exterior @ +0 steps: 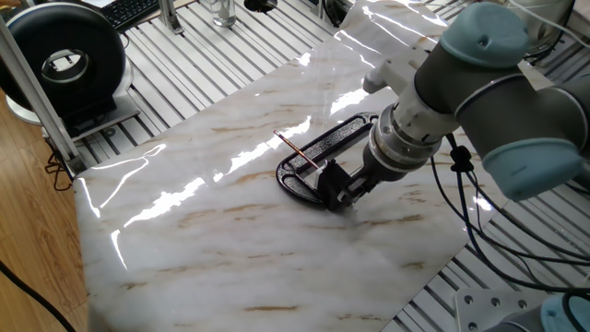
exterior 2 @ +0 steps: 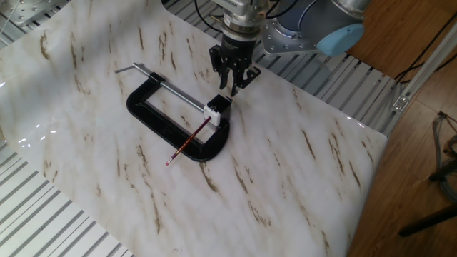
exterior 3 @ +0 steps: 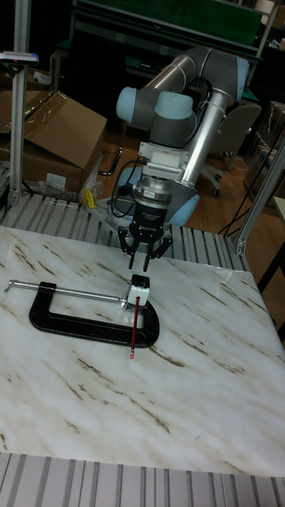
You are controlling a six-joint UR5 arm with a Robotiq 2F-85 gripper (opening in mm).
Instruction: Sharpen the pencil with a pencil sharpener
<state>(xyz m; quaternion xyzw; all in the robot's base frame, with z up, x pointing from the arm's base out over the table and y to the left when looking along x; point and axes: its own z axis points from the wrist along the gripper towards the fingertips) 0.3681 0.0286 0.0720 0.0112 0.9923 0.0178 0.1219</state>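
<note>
Tall fixed view: pencil (exterior 3: pixel 136 323) is sitting with one end in the pencil sharpener (exterior 3: pixel 139 290), which the clamp (exterior 3: pixel 87 321) is gripping on the desk (exterior 3: pixel 198 380). Hand (exterior 3: pixel 144 255) is hovering just above, fingers spread, holding nothing. Insertion looks done; turning is seemingly remaining.

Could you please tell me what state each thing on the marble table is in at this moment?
Thin reddish-brown pencil: lying across the clamp frame, one end in the sharpener, not held.
Small boxy pencil sharpener: held in the clamp, pencil inserted.
Large black C-shaped clamp: lying flat, its silver rod reaching the sharpener.
Pincer: open, above the sharpener, holding nothing.
</note>
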